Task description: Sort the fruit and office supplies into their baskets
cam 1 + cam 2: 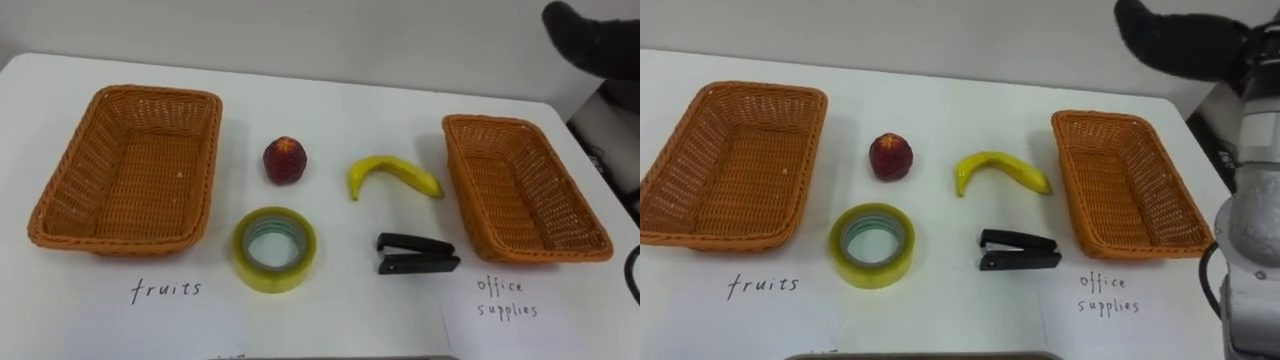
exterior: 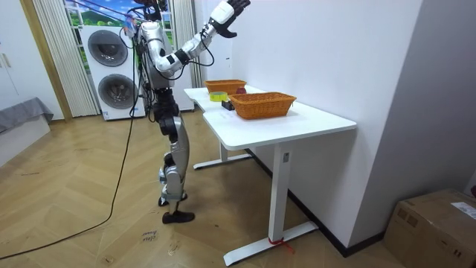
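On the white table (image 1: pixel 340 110) a red peach (image 1: pixel 285 160) and a yellow banana (image 1: pixel 392 173) lie side by side in the middle. Nearer me are a roll of yellowish tape (image 1: pixel 275 250) and a black stapler (image 1: pixel 415 254). An empty wicker basket (image 1: pixel 150 92) stands at the left and another empty one (image 1: pixel 495 121) at the right. My right hand (image 1: pixel 590 40) hangs high above the table's far right corner, fingers relaxed, holding nothing. In the room view that right hand (image 2: pixel 232 7) is raised well above the table.
A handwritten label (image 1: pixel 166 290) sits in front of the left basket and another label (image 1: pixel 507 298) in front of the right one. The wall runs along the table's far edge. In the room view I stand at the table's long front side, with stacked washing machines (image 2: pixel 111 63) behind me.
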Controlling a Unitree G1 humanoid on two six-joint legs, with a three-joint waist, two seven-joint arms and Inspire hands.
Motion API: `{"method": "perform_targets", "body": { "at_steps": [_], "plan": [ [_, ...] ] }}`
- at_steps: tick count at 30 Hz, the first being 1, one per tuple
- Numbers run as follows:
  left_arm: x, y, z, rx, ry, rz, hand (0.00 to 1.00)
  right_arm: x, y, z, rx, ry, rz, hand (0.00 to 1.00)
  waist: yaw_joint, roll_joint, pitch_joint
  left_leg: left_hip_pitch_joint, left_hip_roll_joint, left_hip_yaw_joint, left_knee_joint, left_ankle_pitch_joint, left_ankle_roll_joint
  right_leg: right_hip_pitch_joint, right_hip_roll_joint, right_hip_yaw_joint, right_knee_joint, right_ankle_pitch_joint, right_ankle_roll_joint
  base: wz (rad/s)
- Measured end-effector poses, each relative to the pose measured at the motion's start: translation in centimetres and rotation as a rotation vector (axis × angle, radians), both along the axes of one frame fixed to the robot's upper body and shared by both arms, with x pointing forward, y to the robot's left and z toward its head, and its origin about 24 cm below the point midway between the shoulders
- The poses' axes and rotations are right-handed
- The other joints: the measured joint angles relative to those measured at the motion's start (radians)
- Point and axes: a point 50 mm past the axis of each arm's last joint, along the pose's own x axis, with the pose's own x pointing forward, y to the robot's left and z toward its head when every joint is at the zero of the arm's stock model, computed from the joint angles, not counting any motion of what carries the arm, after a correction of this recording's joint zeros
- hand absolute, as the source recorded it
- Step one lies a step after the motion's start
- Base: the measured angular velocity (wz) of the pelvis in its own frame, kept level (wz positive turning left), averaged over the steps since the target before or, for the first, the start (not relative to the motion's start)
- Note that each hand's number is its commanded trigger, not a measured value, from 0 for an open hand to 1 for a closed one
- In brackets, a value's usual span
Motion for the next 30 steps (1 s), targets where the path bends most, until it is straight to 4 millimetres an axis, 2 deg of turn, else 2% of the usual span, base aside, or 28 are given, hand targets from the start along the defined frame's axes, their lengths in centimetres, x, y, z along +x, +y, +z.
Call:
{"method": "perform_targets", "body": {
  "at_steps": [8,13,30],
  "plan": [
    [1.0,0.1,0.2,0.008,-0.034,-0.021,0.00,0.7,0.2,-1.0,-0.048,0.126,0.045,0.00,0.002,0.010,-0.0016,0.002,0.000,0.000,0.008,0.000,0.000,0.002,0.000,0.004,0.000,0.000,0.000,0.00],
    [1.8,0.0,0.2,0.001,-0.040,-0.053,0.00,1.4,0.8,-2.4,-0.078,0.275,0.115,0.00,-0.001,0.015,-0.0005,0.000,0.000,0.000,0.003,0.001,-0.001,0.002,0.000,0.003,0.001,0.001,-0.001,0.00],
    [3.1,0.1,0.2,-0.047,-0.063,-0.092,0.00,2.0,2.3,-4.4,-0.189,0.483,0.246,0.00,0.029,0.007,0.0017,-0.003,-0.001,0.000,-0.001,0.001,-0.001,-0.002,0.000,0.003,0.000,0.001,-0.001,0.00]
  ]
}}
